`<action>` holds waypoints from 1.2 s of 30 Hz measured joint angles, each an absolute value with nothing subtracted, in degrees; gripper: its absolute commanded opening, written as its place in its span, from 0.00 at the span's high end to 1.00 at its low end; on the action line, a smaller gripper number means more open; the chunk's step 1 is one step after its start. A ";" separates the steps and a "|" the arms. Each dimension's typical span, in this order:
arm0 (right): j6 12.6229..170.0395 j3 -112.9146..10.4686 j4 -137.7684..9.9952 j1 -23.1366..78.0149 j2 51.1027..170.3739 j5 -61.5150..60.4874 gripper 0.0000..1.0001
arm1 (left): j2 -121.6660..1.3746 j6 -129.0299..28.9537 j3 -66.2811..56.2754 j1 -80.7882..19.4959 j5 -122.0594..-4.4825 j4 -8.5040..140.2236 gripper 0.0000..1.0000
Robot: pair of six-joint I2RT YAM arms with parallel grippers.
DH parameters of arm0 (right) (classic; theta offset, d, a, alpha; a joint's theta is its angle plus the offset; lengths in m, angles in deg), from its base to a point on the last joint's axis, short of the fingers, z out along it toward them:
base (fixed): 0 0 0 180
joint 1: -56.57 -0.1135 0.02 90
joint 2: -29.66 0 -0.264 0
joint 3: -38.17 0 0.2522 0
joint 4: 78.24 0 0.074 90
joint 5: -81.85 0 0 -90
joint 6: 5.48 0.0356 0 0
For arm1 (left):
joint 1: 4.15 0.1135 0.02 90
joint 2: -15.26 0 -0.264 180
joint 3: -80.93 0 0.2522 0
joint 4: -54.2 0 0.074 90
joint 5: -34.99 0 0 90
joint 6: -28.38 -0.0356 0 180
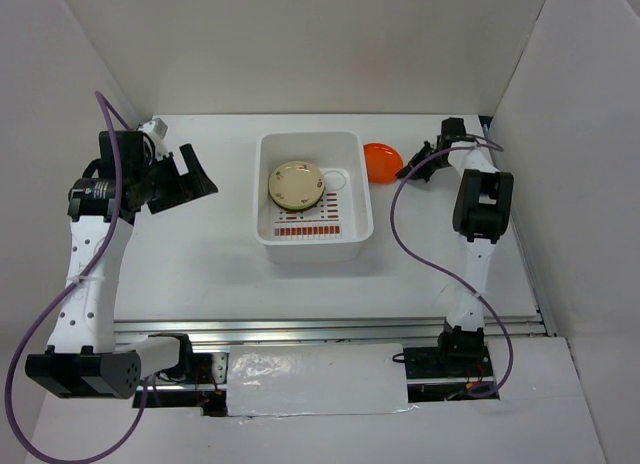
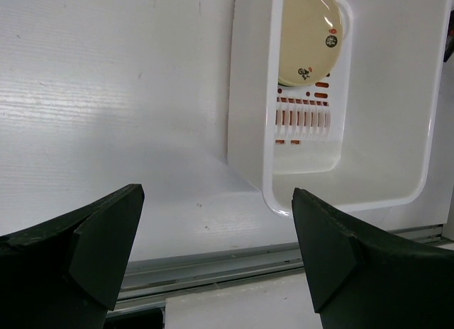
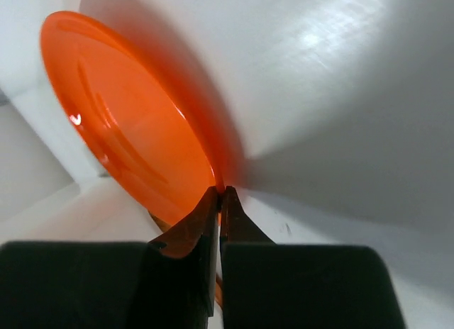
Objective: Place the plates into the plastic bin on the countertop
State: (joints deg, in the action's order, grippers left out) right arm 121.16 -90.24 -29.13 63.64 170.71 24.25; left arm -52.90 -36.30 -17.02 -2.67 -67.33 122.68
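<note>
The white plastic bin stands mid-countertop and holds a cream patterned plate, which also shows in the left wrist view. My right gripper is shut on the rim of the orange plate, holding it tilted just right of the bin. In the right wrist view the fingertips pinch the orange plate's edge. My left gripper is open and empty, left of the bin. The other plates are out of view.
White walls enclose the countertop on the left, back and right. A metal rail runs along the front edge, also in the left wrist view. Purple cables loop beside both arms.
</note>
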 measured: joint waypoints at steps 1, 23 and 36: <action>122.14 -88.82 -29.39 63.70 169.40 22.67 1.00 | -52.90 -36.43 -16.95 -2.63 -67.39 122.68 0.01; 131.13 -76.60 -30.13 47.70 120.44 -6.96 1.00 | -52.35 -37.21 -12.54 -2.17 -71.85 119.38 0.01; 132.68 -77.78 -28.12 27.33 130.65 -7.49 1.00 | -48.92 -35.66 -13.10 -2.04 -65.27 120.65 0.01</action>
State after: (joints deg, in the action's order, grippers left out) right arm 132.68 -77.78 -28.12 27.33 130.65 -7.49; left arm -48.92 -35.66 -13.10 -2.04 -65.27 120.65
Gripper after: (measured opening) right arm 0.019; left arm 0.993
